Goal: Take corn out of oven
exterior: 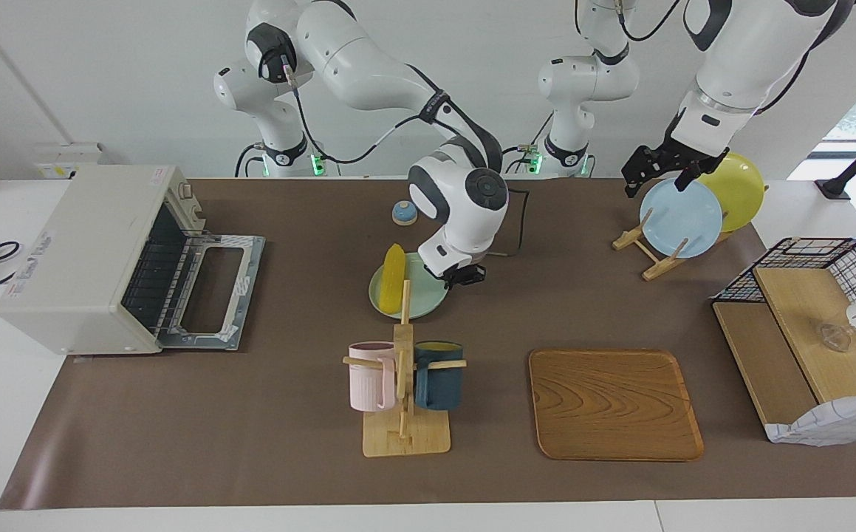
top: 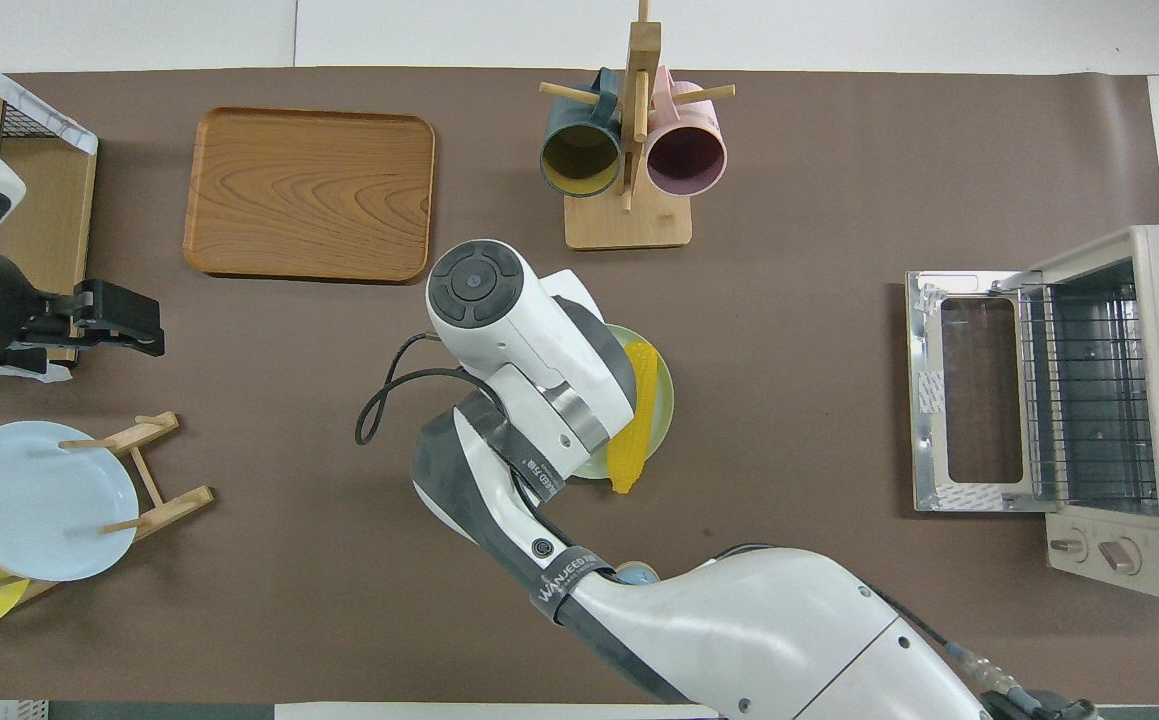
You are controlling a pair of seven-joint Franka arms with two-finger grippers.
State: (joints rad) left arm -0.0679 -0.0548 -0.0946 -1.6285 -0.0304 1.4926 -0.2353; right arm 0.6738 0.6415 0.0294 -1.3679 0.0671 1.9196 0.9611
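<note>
The yellow corn lies on a pale green plate at the table's middle, outside the oven; it also shows in the overhead view, with one end past the plate's rim. The off-white oven stands at the right arm's end of the table with its door folded down flat and only wire racks showing inside. My right gripper hangs low over the plate beside the corn, apart from it. My left gripper is open and empty, up over the table between the wire rack and the plate stand.
A wooden mug stand with a pink and a dark blue mug stands farther from the robots than the plate. A wooden tray, a plate stand with a blue plate and a yellow plate, and a wire rack fill the left arm's end.
</note>
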